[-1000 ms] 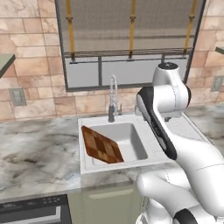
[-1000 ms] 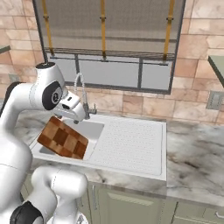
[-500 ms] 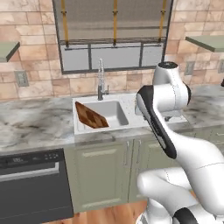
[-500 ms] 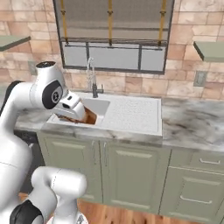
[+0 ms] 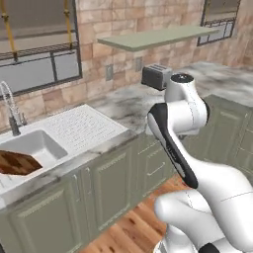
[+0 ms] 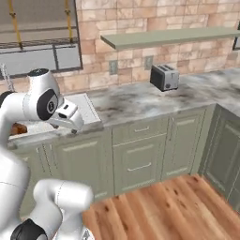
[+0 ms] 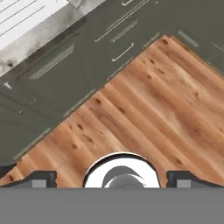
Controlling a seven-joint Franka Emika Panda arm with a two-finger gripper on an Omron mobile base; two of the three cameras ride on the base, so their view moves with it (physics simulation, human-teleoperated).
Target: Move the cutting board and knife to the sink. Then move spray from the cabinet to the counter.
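Observation:
The checkered wooden cutting board [image 5: 17, 163] leans inside the white sink [image 5: 37, 143] at the far left, under the coiled faucet [image 5: 10, 106]. A brown corner of the cutting board [image 6: 18, 128] peeks past my arm in the right base view. The knife, the spray and the cabinet are out of view. My gripper [image 7: 112, 179] hangs open in front of the counter [image 6: 140, 101], pointing down at the wooden floor, with its fingertips [image 7: 41, 178] far apart and nothing between them. The hand [image 6: 69, 117] is folded close to my body, beside the sink's draining board [image 6: 86, 105].
A silver toaster [image 5: 156, 76] stands on the counter against the brick wall, below a long pale green shelf [image 5: 158, 37]. Green drawers and doors [image 6: 140, 154] line the counter front. The counter turns a corner at the right [image 6: 220, 79]. Wooden floor [image 6: 164, 206] lies open ahead.
The whole picture has shifted: the base has pulled back and turned right, so the sink now sits at the far left. The arm stays folded and the gripper stays open.

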